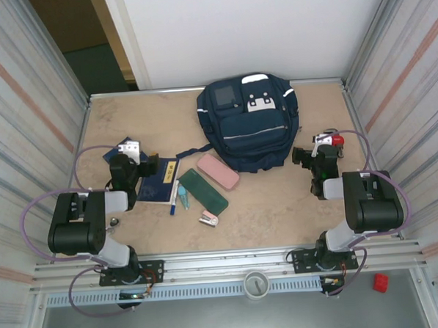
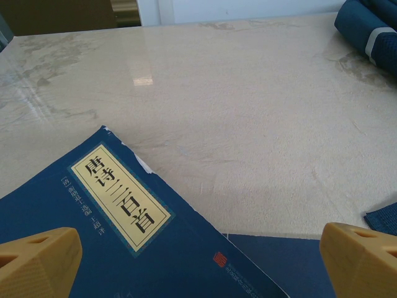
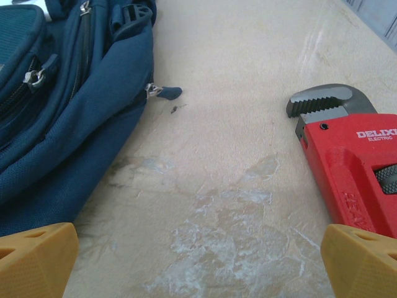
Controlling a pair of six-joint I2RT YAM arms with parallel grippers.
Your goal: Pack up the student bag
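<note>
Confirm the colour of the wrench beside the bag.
Red body, grey toothed head; the wrench shows best in the right wrist view.

The backpack [image 1: 250,125] is navy blue, with white patches near its top and a thin pale stripe across the front. The table [image 1: 279,197] is mottled beige with whitish blotches. The book [image 2: 155,254] has a deep blue cover, a cream label [image 2: 121,205] with black characters inside a thin teal border, and a small red seal. A pink case [image 1: 218,171] and a dark green case [image 1: 203,192] lie by a blue pen [image 1: 174,198]. The wrench [image 3: 353,161] is bright red with white lettering and a grey toothed head. The left gripper [image 2: 198,264] and right gripper [image 3: 198,261] have mustard-yellow fingers. The left arm [image 1: 79,223] and right arm [image 1: 371,200] are black
</note>
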